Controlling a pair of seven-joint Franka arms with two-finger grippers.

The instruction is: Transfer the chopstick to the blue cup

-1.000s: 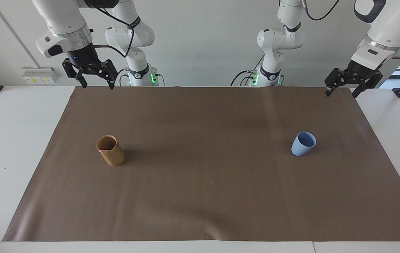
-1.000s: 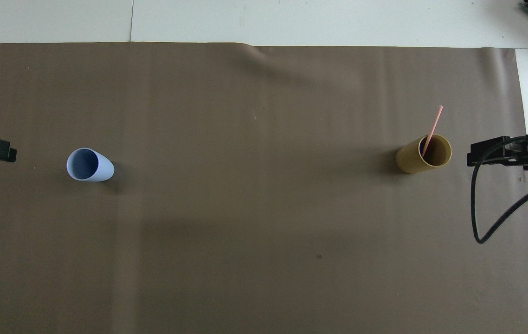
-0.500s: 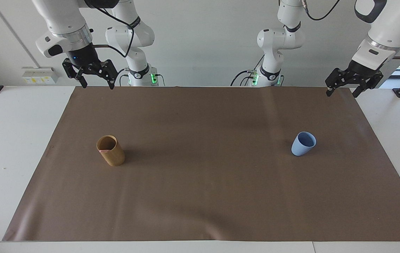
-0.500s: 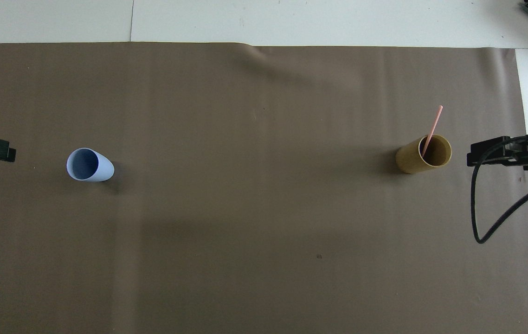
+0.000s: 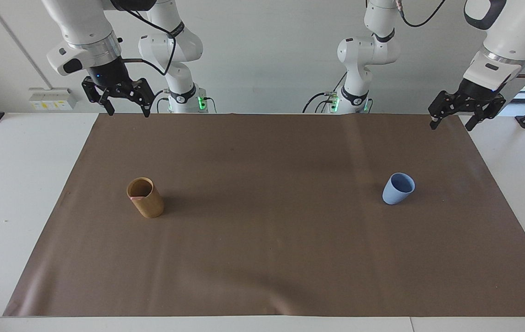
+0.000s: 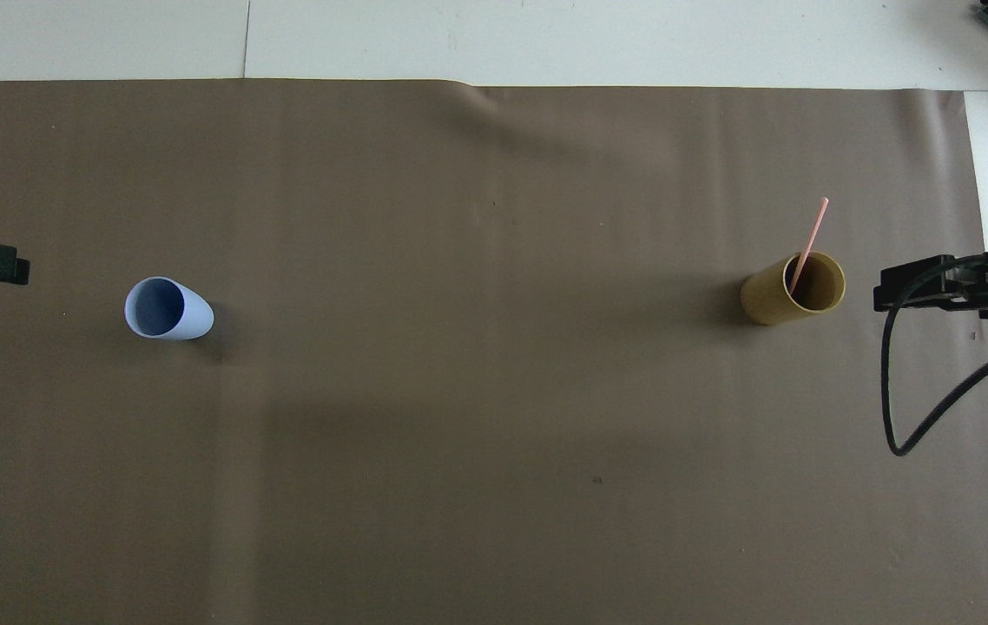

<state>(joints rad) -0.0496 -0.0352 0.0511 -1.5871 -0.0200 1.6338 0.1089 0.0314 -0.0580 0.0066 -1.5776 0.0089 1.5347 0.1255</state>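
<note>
chopstick (image 6: 809, 240): leaning in the tan cup (image 6: 793, 289).
right hand (image 5: 125, 109): hanging spread apart, needing a pinch on the stick's top.
left hand (image 5: 451, 121): waiting spread apart above the desk (image 5: 13, 184).

1. Both arms have glossy white rounded shells with dark joint seams.
2. Each wrist ends in a silver metal ring above a black section.
3. The right gripper (image 5: 126, 112) and the left gripper (image 5: 452, 124) are black linkage frames with thin fingers.
4. Black cables loop along the upper links and down to the wrists.
5. Green lights glow at both bases.
6. A small blue light shows on the left wrist.
</note>
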